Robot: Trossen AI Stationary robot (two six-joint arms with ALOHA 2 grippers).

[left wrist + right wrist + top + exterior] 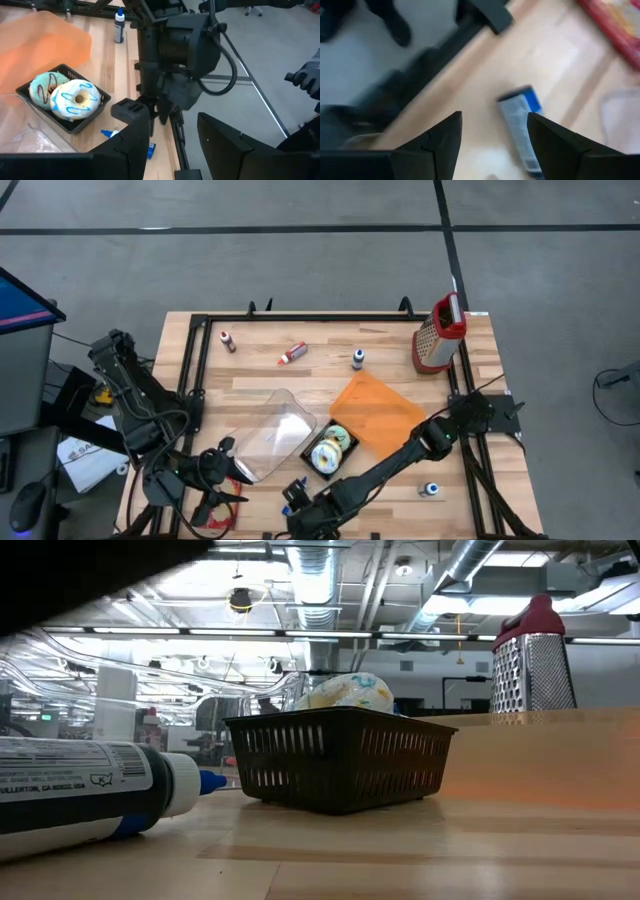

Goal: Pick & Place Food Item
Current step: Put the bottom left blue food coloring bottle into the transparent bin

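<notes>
Two frosted donuts (75, 98) lie in a black basket (330, 450) that stands on the table near the front middle; the low view shows them above the basket's rim (340, 765). My right gripper (495, 120) is open and hangs low over the table's near edge (292, 505), its fingers above a white bottle with a blue cap (520, 125) without touching it. My left gripper (167, 117) is open at the near left (225, 475), raised, with nothing between its fingers, and faces my right arm.
A clear plastic container (270, 435) lies left of the basket, an orange sheet (375, 410) right of it. A grater (440, 335) stands at the far right. Small bottles (292, 354) are scattered along the far side, one more (430, 490) near right. A red packet (615, 25) lies near the front edge.
</notes>
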